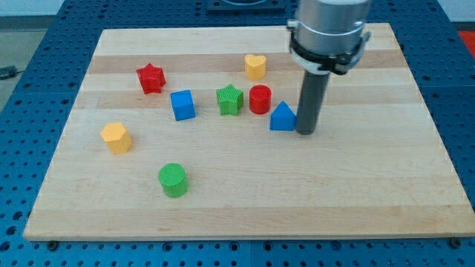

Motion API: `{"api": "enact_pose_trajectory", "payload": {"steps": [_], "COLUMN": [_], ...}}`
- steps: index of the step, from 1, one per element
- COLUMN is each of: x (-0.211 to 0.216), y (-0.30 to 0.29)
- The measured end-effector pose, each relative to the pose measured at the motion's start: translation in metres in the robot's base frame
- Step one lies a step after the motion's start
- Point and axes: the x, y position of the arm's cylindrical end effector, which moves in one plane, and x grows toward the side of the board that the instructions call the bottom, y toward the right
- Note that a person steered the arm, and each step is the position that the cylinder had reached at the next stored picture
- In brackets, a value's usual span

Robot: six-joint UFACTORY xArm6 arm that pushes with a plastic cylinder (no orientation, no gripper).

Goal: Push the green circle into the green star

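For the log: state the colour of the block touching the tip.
Blue, a triangle beside my tip; camera view.

Open wooden counter (334, 193) between green round block (173, 179) and green star block (230, 100); blue cube (182, 104), red cylinder (260, 99) flank the star.

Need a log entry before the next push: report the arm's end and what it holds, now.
No hand: the arm ends in a rod, holding nothing.
My tip sits against the blue triangle's right side, far from the green circle.
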Motion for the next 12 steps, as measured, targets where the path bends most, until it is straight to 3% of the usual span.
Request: {"api": "enact_pose_trajectory", "payload": {"steps": [1, 3, 4, 5, 6, 7, 8, 9, 10, 12], "x": [0.0, -0.024, -0.011, 0.06, 0.126, 0.144, 0.14, 0.118, 0.087, 0.075], "y": [-0.03, -0.034, -0.033, -0.02, -0.069, -0.129, -0.192, -0.21, -0.206, -0.14]}}
